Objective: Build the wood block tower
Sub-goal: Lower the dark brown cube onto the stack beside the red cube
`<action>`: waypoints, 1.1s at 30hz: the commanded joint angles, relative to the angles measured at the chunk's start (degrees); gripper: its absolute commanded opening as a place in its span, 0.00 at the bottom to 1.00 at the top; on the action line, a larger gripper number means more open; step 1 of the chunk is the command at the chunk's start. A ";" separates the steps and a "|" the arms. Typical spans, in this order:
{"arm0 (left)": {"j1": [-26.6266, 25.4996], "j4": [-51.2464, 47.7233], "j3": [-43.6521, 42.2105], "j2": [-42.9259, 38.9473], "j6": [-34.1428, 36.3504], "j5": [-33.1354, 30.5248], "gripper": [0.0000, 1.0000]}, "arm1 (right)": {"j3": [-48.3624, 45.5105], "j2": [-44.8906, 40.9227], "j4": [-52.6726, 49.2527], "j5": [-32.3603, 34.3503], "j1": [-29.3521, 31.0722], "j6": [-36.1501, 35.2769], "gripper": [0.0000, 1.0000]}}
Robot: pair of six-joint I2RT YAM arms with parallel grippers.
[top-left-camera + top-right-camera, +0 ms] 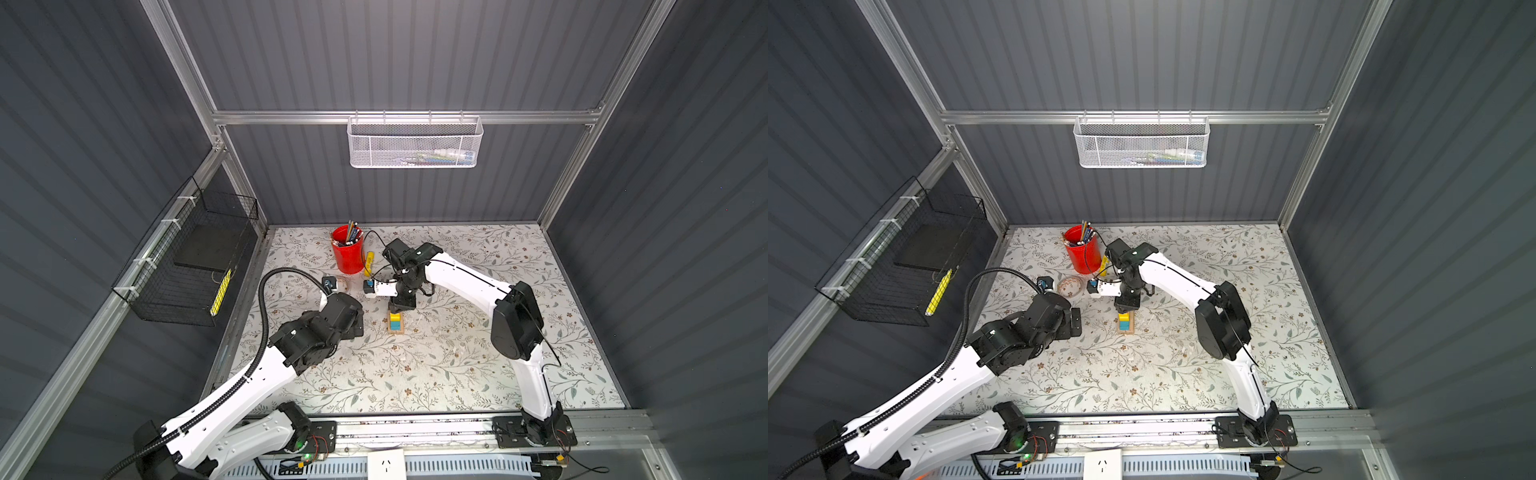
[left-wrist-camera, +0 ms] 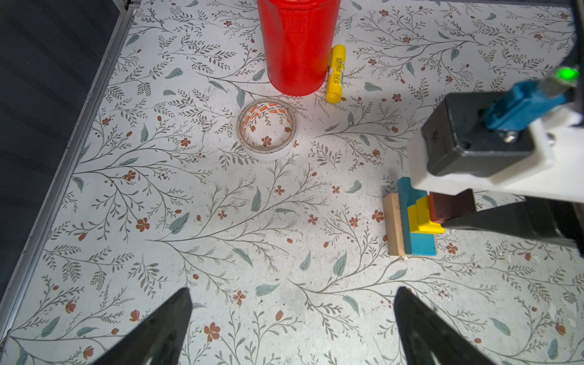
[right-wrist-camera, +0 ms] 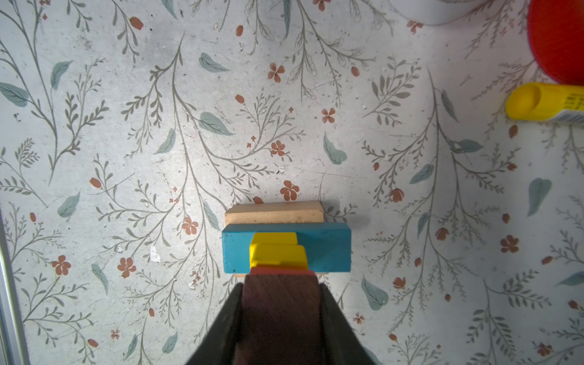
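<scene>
The floral-covered table (image 1: 457,374) carries everything, with the building spot kept near its middle where both arms can reach; the right arm bends in over that spot from above, presumably so the last piece can come straight down without brushing the stack; the left arm waits off to the side, its left gripper (image 2: 292,290) spread wide and empty, pointed toward the stack, perhaps as a ready support; the red pen cup (image 1: 347,253), a tape roll (image 2: 267,128) and a yellow marker (image 2: 335,74) sit toward the back, apart from the work; the wood block tower (image 1: 395,323) stands just beneath the right gripper (image 3: 281,286); a tan oblong (image 3: 274,212) shows at its foot as a broad base, the blue oblong (image 3: 328,249) lies flat across it, two yellow cubes (image 3: 278,252) rise slightly offset on that, and a sliver of the red cube (image 3: 281,269) peeks out above them; the jaws are clamped on the flat sides of the dark brown roof piece (image 3: 281,303), held directly over the red cube as the cap; whether it already rests there I cannot tell.
</scene>
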 commanded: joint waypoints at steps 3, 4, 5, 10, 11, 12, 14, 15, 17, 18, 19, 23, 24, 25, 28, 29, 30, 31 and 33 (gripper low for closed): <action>-0.01 -1.31 0.03 0.07 -0.61 -1.17 1.00 | 0.80 1.49 -1.92 -0.05 -0.20 -0.69 0.34; -0.01 -1.31 0.03 0.09 -0.65 -1.17 1.00 | 0.84 1.50 -1.78 -0.24 -0.19 -0.61 0.34; -0.01 -1.22 -0.02 0.18 -0.66 -1.11 0.99 | 0.84 1.50 -1.75 -0.38 -0.19 -0.57 0.34; -0.01 -1.22 0.07 0.41 -0.78 -1.08 1.00 | 0.83 1.72 -1.67 -0.49 -0.19 -0.60 0.35; -0.01 -1.22 0.04 0.40 -0.72 -1.08 1.00 | 0.84 1.73 -1.74 -0.50 -0.19 -0.60 0.34; 0.01 -1.22 0.11 0.31 -0.71 -1.11 0.99 | 0.84 1.77 -1.75 -0.60 -0.19 -0.66 0.34; 0.01 -1.22 0.11 0.28 -0.73 -1.09 0.99 | 0.89 1.89 -1.74 -0.71 -0.11 -0.50 0.35; 0.00 -1.20 0.06 0.35 -0.73 -1.08 0.99 | 0.85 1.88 -1.75 -0.73 -0.11 -0.59 0.35; -0.01 -1.30 0.11 0.39 -0.72 -1.08 1.00 | 0.84 2.03 -1.66 -0.53 -0.02 -0.51 0.35; -0.01 -1.31 0.08 0.41 -0.78 -1.08 1.00 | 0.80 2.07 -1.66 -0.53 -0.02 -0.55 0.35; -0.01 -1.30 0.10 0.38 -0.78 -1.08 1.00 | 0.78 2.03 -1.66 -0.53 -0.02 -0.55 0.36; -0.01 -1.22 0.10 0.49 -0.77 -1.08 1.00 | 1.01 2.05 -1.66 -0.54 -0.02 -0.50 0.37; -0.01 -1.22 0.10 0.50 -0.79 -1.08 1.00 | 1.10 2.03 -1.66 -0.52 0.06 -0.45 0.38; -0.01 -1.22 0.10 0.57 -0.76 -1.08 1.00 | 1.17 1.94 -1.66 -0.38 0.07 -0.37 0.40; 0.02 -1.30 0.02 0.59 -0.73 -1.13 1.00 | 1.18 1.84 -1.48 -0.11 0.07 -0.24 0.44; -0.01 -1.31 0.03 0.59 -0.78 -1.08 1.00 | 1.13 1.85 -1.49 -0.01 0.07 -0.15 0.46; -0.01 -1.31 0.01 0.48 -0.79 -1.08 1.00 | 1.11 1.85 -1.40 0.08 0.07 -0.11 0.47; -0.01 -1.31 0.03 0.44 -0.79 -1.08 1.00 | 1.11 1.84 -1.40 0.32 0.07 -0.04 0.48; -0.01 -1.31 0.03 0.37 -0.78 -1.09 1.00 | 1.02 1.87 -1.33 0.44 0.07 -0.07 0.47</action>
